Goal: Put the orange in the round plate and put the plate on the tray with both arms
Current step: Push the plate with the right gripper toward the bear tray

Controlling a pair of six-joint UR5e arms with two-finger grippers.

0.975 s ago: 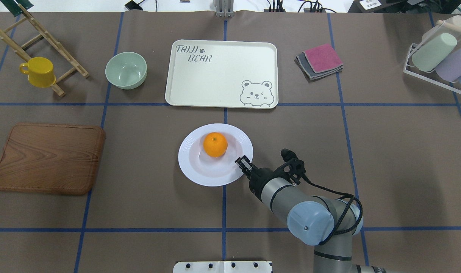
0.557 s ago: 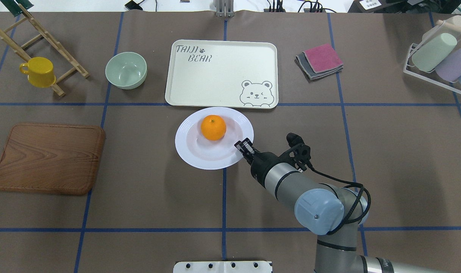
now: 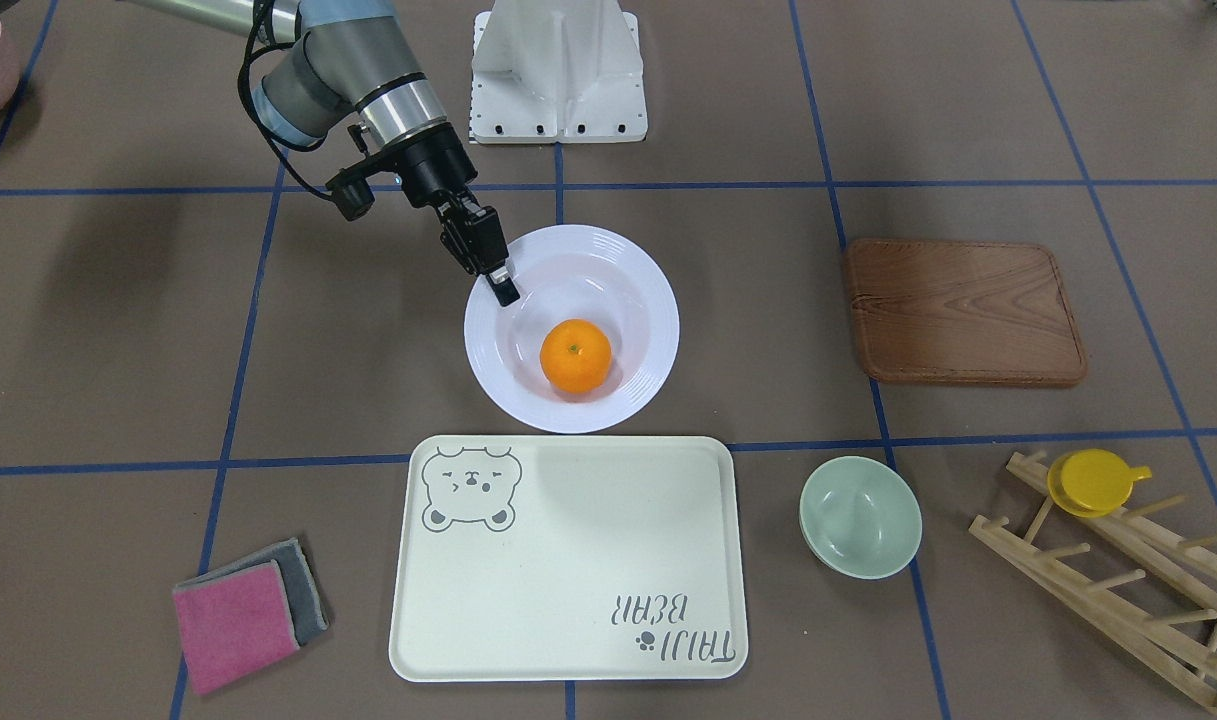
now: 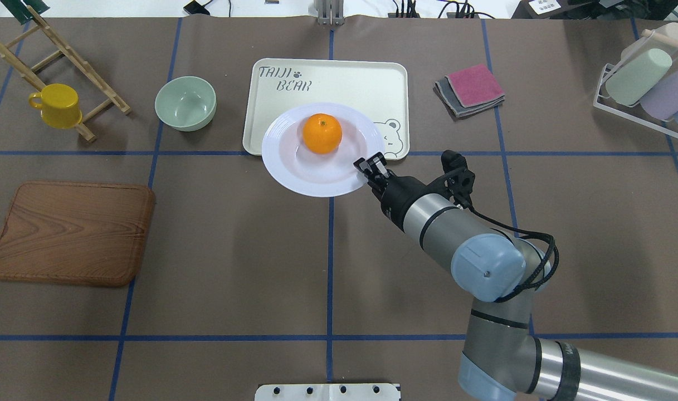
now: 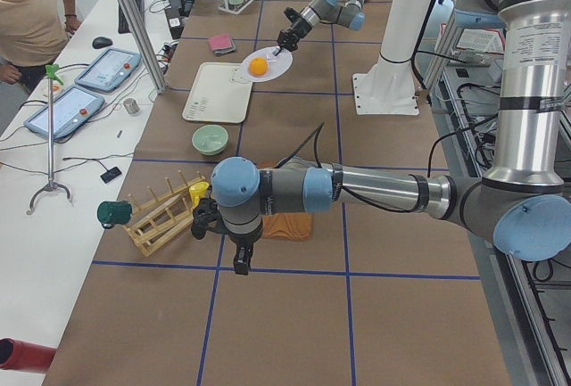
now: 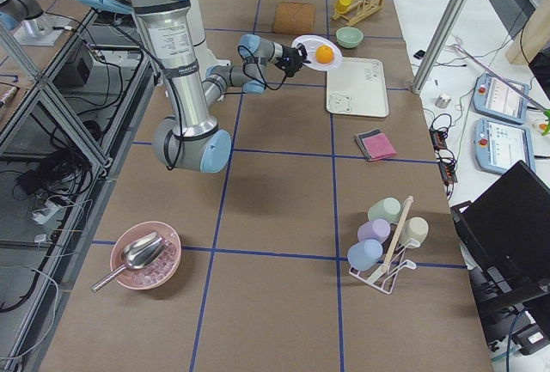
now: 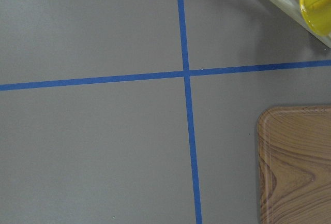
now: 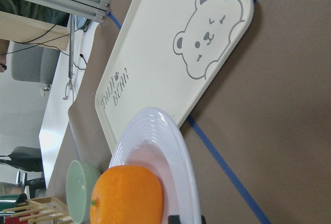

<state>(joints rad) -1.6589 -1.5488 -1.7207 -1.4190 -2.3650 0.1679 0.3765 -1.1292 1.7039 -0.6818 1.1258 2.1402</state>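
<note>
The right pincer (image 4: 372, 166) is closed on the rim of the round plate (image 4: 283, 167), pinching it at about 4 o'clock in the overhead view, and nothing else supports the plate. The plate looks lifted clear of the table, and the orange (image 4: 322, 133) sits loose in its sunken centre. The tray (image 4: 339, 83) lies toward 12 o'clock from the plate. The overhead view shows the plate covering the tray's near edge, while the front-facing view shows it just short of that edge, so I cannot tell how far over it is. The main risk, as I judge it, is the one-sided hold. With the load hanging out from a thin rim grip, the plate could sag or slip between the fingers. Any tilt or sudden stop could also send the round fruit rolling up the slope and over the far rim. Lowering too soon could catch the plate's underside on the tray's raised lip. Letting go with the plate half on that lip would leave it rocking. The left pincer (image 5: 239, 268) hangs well apart, by the wooden board (image 4: 71, 234), and I cannot tell whether it is open or closed. It lends no support at the plate's 10 o'clock side, though the task calls for both arms.
</note>
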